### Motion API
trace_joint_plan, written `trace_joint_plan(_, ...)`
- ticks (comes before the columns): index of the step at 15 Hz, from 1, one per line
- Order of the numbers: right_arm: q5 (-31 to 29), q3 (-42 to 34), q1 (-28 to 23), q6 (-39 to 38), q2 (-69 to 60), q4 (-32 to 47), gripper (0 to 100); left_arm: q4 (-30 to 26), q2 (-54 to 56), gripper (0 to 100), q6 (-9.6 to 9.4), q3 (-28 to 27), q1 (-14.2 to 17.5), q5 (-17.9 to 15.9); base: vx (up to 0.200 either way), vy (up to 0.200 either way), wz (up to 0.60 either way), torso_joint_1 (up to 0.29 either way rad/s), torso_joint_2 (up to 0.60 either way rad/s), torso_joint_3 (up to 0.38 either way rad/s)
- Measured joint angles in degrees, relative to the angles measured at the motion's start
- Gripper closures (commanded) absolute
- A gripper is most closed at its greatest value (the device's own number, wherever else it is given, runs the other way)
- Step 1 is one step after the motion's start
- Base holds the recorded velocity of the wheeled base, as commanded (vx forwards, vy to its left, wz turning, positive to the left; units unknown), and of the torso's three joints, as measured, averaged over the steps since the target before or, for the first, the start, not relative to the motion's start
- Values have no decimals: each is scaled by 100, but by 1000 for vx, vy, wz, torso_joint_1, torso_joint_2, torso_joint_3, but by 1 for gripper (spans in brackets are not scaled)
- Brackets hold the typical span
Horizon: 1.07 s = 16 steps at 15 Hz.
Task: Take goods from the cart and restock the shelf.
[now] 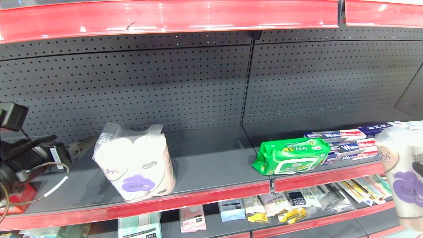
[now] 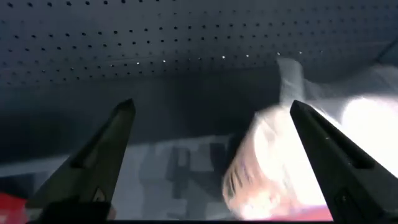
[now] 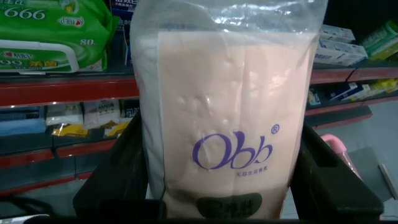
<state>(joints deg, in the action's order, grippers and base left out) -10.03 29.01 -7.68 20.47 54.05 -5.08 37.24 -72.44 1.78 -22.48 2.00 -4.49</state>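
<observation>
Roughly midway, I'd say. One toilet-roll pack (image 1: 135,162) is on the shelf (image 1: 211,158), just ahead of the left tool (image 2: 211,104), whose jaws stand apart with nothing gripped. Right tool (image 3: 221,134) is clamped on a second pack (image 1: 401,175), held out in front of the shelf edge, not yet placed. Wet wipes (image 1: 290,155) and toothpaste boxes (image 1: 347,142) lie between the two tools, nearer the right one. Left to do: set this pack down, likely past the wipes toward the left tool. Remaining cart stock: can't tell.
</observation>
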Motion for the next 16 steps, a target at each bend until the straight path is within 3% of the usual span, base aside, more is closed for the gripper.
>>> trace_joint_plan(3,130,34,83,-148,-11,0,100,-974,1059,0,-238,272,-11,-455,0,0,0,0,0,0)
trace_joint_plan(8,260,-27,135,-156,-155,7,100,-3735,3738,0,-605,464,-11,-827,0,0,0,0,0,0)
trace_joint_plan(11,473,-52,145,-151,-297,16,100,-5363,5259,0,-772,473,0,-572,0,0,0,0,0,0)
trace_joint_plan(16,583,-121,134,-162,-414,13,100,-6409,6513,0,-816,475,11,-363,0,0,0,0,0,0)
